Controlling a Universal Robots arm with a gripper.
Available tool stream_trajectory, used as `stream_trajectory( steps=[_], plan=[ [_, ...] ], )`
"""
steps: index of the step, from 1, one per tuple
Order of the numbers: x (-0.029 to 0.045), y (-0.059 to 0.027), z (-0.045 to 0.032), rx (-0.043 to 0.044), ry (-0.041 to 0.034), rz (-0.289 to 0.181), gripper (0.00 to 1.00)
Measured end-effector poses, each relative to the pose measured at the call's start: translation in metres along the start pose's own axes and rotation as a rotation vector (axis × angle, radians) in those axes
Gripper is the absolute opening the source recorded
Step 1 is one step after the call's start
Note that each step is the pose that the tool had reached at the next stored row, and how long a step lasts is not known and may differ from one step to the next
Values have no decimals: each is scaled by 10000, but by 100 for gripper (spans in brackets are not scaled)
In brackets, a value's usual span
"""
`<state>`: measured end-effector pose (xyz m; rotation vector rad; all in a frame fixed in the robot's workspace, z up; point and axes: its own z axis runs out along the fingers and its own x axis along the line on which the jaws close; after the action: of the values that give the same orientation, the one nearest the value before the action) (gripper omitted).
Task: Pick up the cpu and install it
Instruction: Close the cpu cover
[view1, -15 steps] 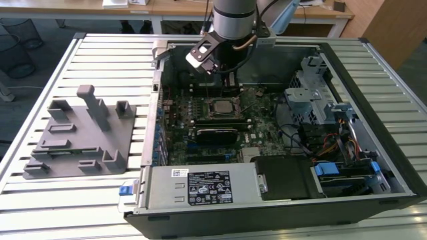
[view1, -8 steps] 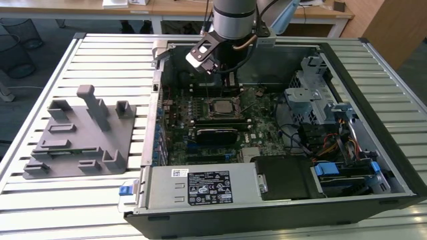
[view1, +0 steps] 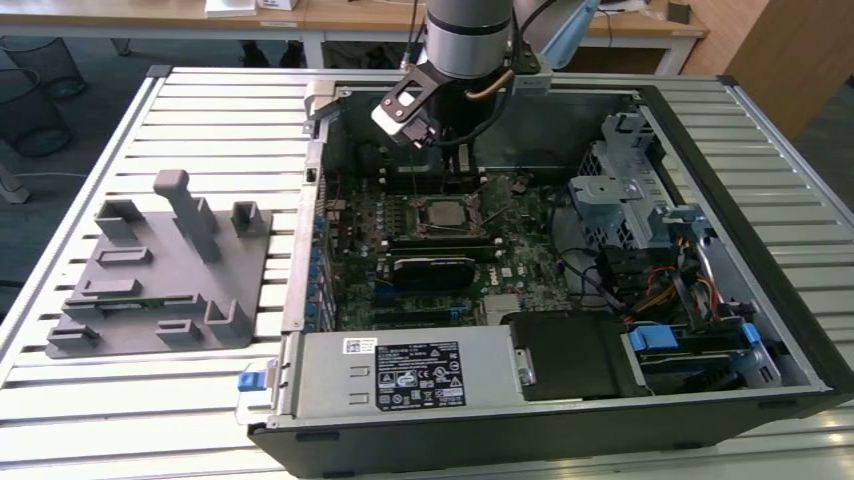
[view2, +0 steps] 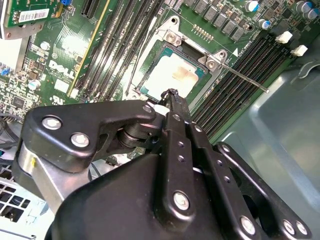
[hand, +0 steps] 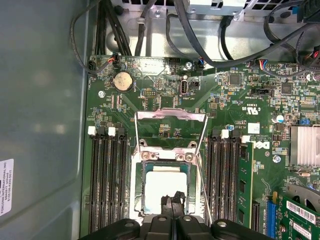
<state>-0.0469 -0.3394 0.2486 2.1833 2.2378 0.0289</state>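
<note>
The cpu (hand: 161, 184) is a silvery square lying flat inside the open motherboard socket (hand: 141, 150); it also shows in the second wrist view (view2: 175, 74) and in the exterior view (view1: 441, 213). The socket's load plate (hand: 172, 116) stands flipped back and its thin lever (hand: 201, 170) is swung out. My gripper (hand: 173, 198) hovers just above the cpu's near edge with its black fingers pressed together and nothing between them. In the second wrist view the gripper (view2: 173, 95) points down at the chip. In the exterior view the gripper (view1: 451, 160) hangs over the far part of the board.
The open computer case (view1: 747, 130) lies on a slatted white table (view1: 200, 110). A grey plastic holder tray (view1: 154, 270) sits at the exterior view's left. Memory slots (hand: 107, 180) flank the socket. Cables (hand: 200, 35), a drive cage (view1: 627, 190) and the power supply (view1: 414, 375) crowd the case.
</note>
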Motion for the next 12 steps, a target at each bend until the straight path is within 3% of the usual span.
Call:
stream_trajectory(
  steps=[6, 7, 12],
  plan=[
    [0, 0, -35, 0, -1, 0, 11],
    [0, 0, -92, 0, -1, 0, 11],
    [1, -1, -179, -2, 0, 0, 11]
  ],
)
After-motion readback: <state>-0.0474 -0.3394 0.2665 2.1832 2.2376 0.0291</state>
